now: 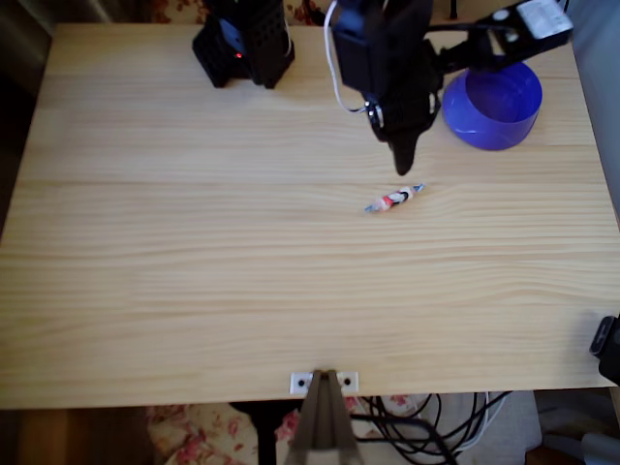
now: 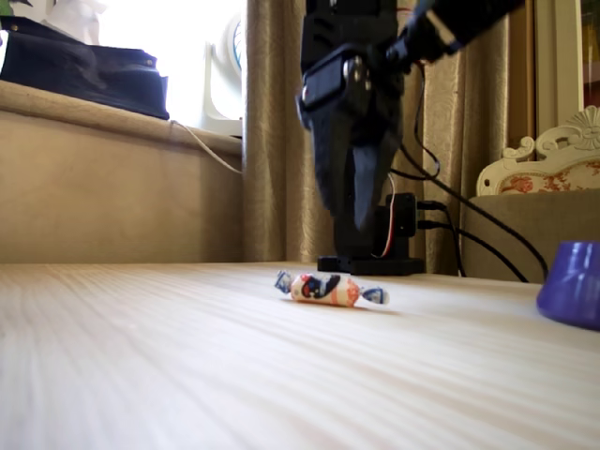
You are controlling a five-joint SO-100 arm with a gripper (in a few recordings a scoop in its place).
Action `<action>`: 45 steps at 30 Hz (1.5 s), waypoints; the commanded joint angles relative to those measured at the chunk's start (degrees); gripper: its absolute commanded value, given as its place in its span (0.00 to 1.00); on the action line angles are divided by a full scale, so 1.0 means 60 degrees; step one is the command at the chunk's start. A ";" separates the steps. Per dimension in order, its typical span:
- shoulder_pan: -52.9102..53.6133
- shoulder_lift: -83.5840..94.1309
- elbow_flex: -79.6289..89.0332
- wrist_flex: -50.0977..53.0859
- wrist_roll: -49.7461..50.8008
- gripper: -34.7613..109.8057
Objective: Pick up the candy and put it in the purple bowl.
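The candy (image 1: 394, 200) lies flat on the wooden table, right of centre; its red, white and dark stripes and pale-blue twisted ends are plain in the fixed view (image 2: 330, 289). My black gripper (image 1: 402, 167) points down just behind the candy and hangs above the table (image 2: 359, 221), clear of the sweet. Its fingers taper to one point with nothing between them. The purple bowl (image 1: 492, 105) stands at the back right, beside the arm, and its wall (image 2: 574, 281) shows at the right edge of the fixed view.
The arm's black base (image 1: 242, 44) stands at the table's back edge (image 2: 367, 264). A metal bracket (image 1: 325, 382) sits at the front edge and a black object (image 1: 608, 349) at the right edge. Cables hang below the front.
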 commanded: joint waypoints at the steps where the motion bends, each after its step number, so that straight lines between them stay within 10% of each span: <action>1: -0.0029 -0.0073 -0.2007 0.0732 0.0146 0.35; 45: 0.0571 -0.3428 -0.1523 -0.0952 -0.1128 0.35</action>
